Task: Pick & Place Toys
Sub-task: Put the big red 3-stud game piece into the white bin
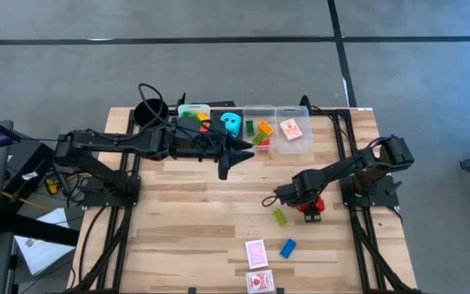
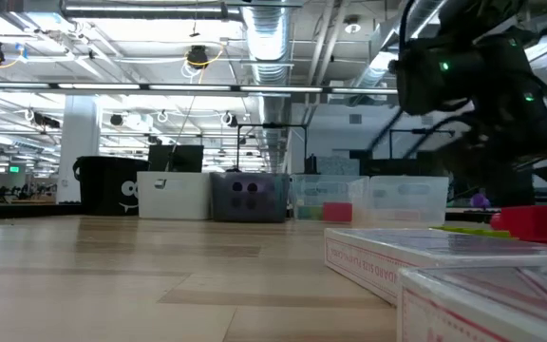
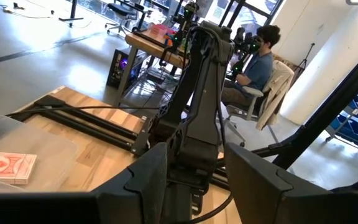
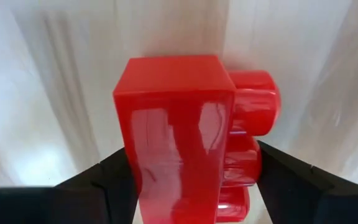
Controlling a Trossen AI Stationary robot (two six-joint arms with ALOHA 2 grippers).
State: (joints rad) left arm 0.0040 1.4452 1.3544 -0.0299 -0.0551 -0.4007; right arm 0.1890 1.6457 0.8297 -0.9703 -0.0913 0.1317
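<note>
- On the open table (image 1: 186, 212) lay one green brick (image 1: 279, 216), one blue brick (image 1: 288, 248), one red brick (image 1: 310, 207) and two red-white cards (image 1: 257, 253), the second card (image 1: 260, 282) at the near edge just below the first.
- The green brick sat just beside the red one; the blue brick lay nearer the front edge, beside the upper card.
- Along the far edge stood a row of bins. One bin (image 1: 192, 114) held green and yellow pieces, too tangled with the arm to count.
- One cyan die (image 1: 232, 122) sat next in the row.
- A clear bin (image 1: 259, 131) held green, orange, yellow and red bricks; about four showed, but the exact count could not be told.
- Another clear bin (image 1: 294, 131) held one red-white card (image 1: 290, 129), also seen in the left wrist view (image 3: 6, 167).
- One black round cup (image 1: 151, 112) stood at the far left end of the row.
- The right gripper (image 1: 307, 204) was down at the table on the right side, its two fingers (image 4: 104, 180) set on either side of the red brick (image 4: 182, 137) and lying against its flanks; the brick stood between them with its studs to one side. It was firmly pinched.
- The left gripper (image 1: 227, 166) hung just in front of the bin row near the table's middle, fingers (image 3: 145, 180) partly spread with nothing between them.
- In the low view the red brick (image 2: 535, 223) showed at the right, behind the two cards.
- One person (image 3: 253, 68) sat at a desk beyond the table.
</note>
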